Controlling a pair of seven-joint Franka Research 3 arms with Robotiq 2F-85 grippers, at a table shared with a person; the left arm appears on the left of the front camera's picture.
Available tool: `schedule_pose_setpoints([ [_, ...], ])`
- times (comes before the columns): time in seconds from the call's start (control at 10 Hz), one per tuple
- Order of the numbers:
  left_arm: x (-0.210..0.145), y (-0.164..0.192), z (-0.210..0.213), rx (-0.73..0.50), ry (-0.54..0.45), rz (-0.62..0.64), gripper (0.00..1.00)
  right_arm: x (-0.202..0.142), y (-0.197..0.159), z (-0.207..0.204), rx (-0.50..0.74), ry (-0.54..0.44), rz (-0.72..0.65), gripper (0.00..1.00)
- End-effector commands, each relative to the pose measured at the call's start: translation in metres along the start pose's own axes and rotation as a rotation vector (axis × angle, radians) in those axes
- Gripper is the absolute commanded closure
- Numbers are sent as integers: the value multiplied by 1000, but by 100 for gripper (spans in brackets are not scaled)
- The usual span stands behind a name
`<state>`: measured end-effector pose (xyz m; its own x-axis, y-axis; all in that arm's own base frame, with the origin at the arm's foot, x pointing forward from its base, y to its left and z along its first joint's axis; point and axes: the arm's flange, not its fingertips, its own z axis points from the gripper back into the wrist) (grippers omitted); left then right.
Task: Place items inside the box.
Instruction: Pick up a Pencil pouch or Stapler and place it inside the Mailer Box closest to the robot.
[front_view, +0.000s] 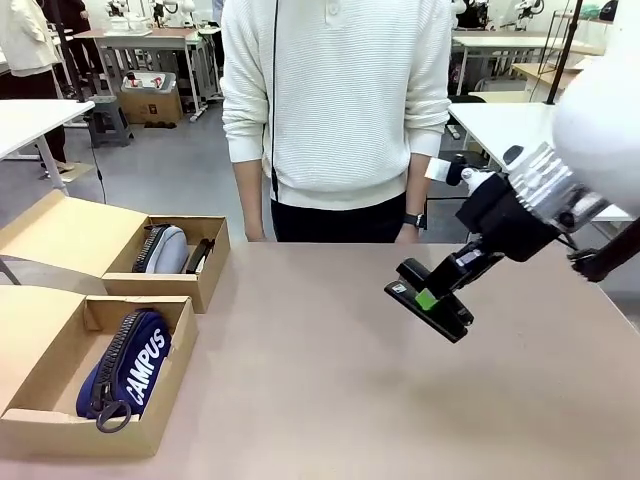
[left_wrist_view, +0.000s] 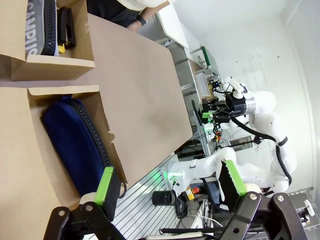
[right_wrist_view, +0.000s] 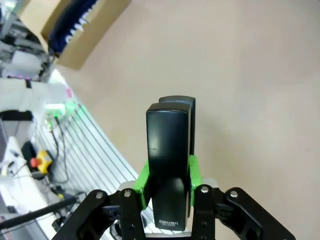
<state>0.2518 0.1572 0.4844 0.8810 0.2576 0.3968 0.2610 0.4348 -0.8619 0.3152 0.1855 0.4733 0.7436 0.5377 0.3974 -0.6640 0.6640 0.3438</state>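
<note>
Over the right side of a tan table (front_view: 300, 380), the right gripper (front_view: 428, 298) pinches a black stapler (front_view: 452, 322) between its green pads, tilted and clear of the tabletop; two open cardboard boxes sit well apart from it at the left edge; the nearer box (front_view: 90, 440) holds a navy pouch (front_view: 125, 368) lettered "CAMPUS"; the farther box (front_view: 170, 290) holds a grey pouch (front_view: 165, 250) with a second black stapler (front_view: 200, 256) just beside it; the left gripper (left_wrist_view: 167, 171) hangs off to the side of the boxes, its fingers spread wide with nothing between them; a person in a white sweater (front_view: 335, 100) stands at the far side.
</note>
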Motion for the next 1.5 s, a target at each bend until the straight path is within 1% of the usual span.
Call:
schedule_pose_setpoints([
  [0.0,0,-1,0,-9,-13,-1,0,-7,-16,9,27,13,64,76],
  [0.1,0,-1,0,-9,-13,-1,0,0,0,0,0,0,0,68],
  [0.2,0,-1,0,-9,-13,-1,0,24,15,-20,-9,26,-115,68],
  [0.3,0,-1,0,-9,-13,-1,0,51,44,-42,-32,-14,-186,68],
  [0.4,0,-1,0,-9,-13,-1,0,75,79,-60,-32,-78,-285,68],
  [0.5,0,-1,0,-9,-13,-1,0,96,115,-76,43,-133,-357,68],
  [0.6,0,-1,0,-9,-13,-1,0,108,153,-92,115,-161,-394,68],
  [0.7,0,-1,0,-9,-13,-1,0,122,185,-110,193,-153,-409,68],
  [0.9,0,-1,0,-9,-13,-1,0,146,241,-158,309,1,-370,68],
  [1.0,0,-1,0,-9,-13,-1,0,147,258,-176,351,85,-340,68],
  [1.1,0,-1,0,-9,-13,-1,0,126,237,-134,249,-42,-386,68],
  [1.3,0,-1,0,-9,-13,-1,0,126,237,-134,249,-42,-386,68],
  [1.4,0,-1,0,-9,-13,-1,0,136,252,-162,288,11,-379,68],
])
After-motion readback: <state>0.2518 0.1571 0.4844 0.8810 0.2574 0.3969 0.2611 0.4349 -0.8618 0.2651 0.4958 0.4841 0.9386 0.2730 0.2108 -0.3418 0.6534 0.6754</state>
